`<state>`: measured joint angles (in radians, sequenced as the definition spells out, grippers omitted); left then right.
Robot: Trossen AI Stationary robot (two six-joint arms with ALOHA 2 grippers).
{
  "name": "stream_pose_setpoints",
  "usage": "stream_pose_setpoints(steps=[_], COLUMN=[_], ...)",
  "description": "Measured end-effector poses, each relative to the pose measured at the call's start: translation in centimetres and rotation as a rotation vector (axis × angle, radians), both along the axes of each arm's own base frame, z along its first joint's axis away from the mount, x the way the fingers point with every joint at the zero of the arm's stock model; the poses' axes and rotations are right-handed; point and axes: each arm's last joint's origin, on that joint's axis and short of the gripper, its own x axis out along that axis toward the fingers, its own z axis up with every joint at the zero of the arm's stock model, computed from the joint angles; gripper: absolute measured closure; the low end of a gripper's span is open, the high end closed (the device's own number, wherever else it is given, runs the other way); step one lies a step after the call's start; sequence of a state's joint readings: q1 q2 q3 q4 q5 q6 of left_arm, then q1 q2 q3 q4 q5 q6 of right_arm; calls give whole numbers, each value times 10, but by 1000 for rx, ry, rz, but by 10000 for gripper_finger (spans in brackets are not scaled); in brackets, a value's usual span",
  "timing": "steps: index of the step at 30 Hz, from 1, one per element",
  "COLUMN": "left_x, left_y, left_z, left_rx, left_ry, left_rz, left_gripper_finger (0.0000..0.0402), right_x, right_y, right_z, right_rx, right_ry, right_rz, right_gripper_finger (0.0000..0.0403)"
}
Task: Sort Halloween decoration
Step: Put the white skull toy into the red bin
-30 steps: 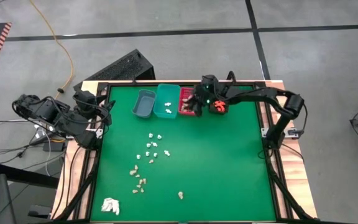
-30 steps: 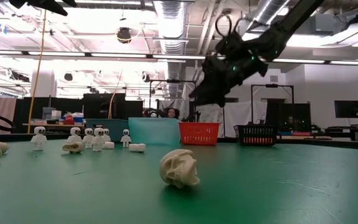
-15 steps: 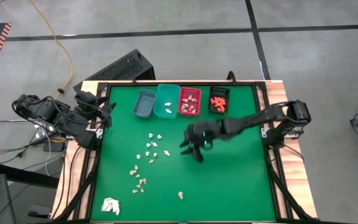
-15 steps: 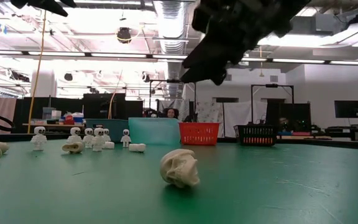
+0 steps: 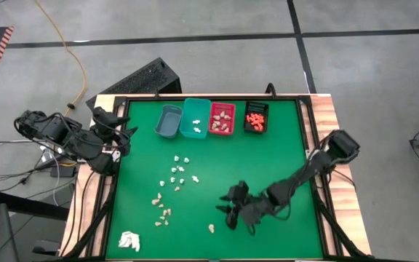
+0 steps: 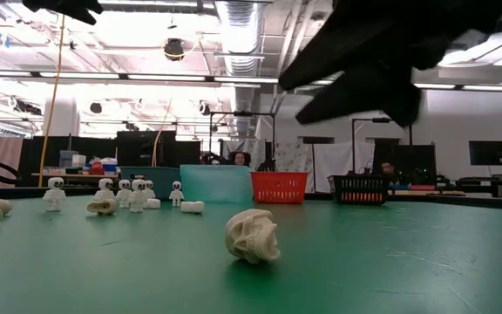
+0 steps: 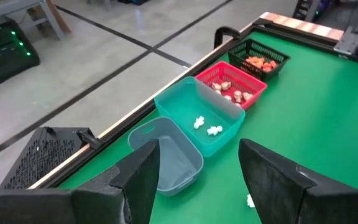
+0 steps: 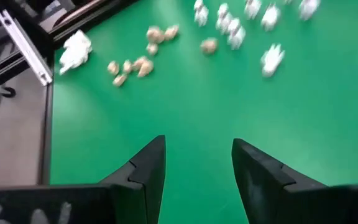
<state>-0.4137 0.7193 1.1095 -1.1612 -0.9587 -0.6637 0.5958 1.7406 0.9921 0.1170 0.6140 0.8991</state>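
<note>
The Halloween decoration lies loose on the green mat: white skeleton figures [image 5: 179,171], a cluster of tan skulls [image 5: 163,211], and one tan skull [image 5: 211,228] alone near the front edge, which shows large in the low view [image 6: 252,235]. My right gripper [image 5: 229,213] hovers open above the mat, just right of that lone skull, with nothing between its fingers [image 8: 143,167]. My left gripper [image 5: 119,131] waits open at the table's left edge, pointing at the bins [image 7: 197,180].
Four bins stand in a row at the far edge: grey [image 5: 169,121], teal [image 5: 196,118] with white figures, red [image 5: 222,118] with tan skulls, black [image 5: 255,117] with orange pieces. A white papery wad [image 5: 129,240] lies at the near left corner. The mat's right half is bare.
My right gripper has swung from the red and black bins at the far edge across the mat toward the near edge, sinking a little and rolling its wrist. It now hangs beside the lone tan skull. No pieces on the mat have moved.
</note>
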Motion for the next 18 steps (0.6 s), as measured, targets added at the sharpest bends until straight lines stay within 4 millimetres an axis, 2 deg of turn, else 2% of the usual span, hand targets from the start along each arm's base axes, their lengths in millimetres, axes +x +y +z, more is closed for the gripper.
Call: stream_pose_setpoints(steps=[5, 11, 14, 18], left_x=[0, 0, 0, 0], left_y=[0, 0, 0, 0], left_z=[0, 0, 0, 0], left_rx=[-12, -40, -50, -87], left_ry=[-3, -26, -34, -71], left_rz=[-2, 14, 20, 49], left_gripper_finger=[191, 191, 191, 191], right_x=[16, 39, 44, 38], right_y=[33, 62, 73, 87], right_z=[-15, -23, -25, -26], right_rx=[9, -132, -213, -301], right_ry=[19, 150, 194, 162], right_rz=[25, 144, 193, 245], right_gripper_finger=[223, 223, 223, 224])
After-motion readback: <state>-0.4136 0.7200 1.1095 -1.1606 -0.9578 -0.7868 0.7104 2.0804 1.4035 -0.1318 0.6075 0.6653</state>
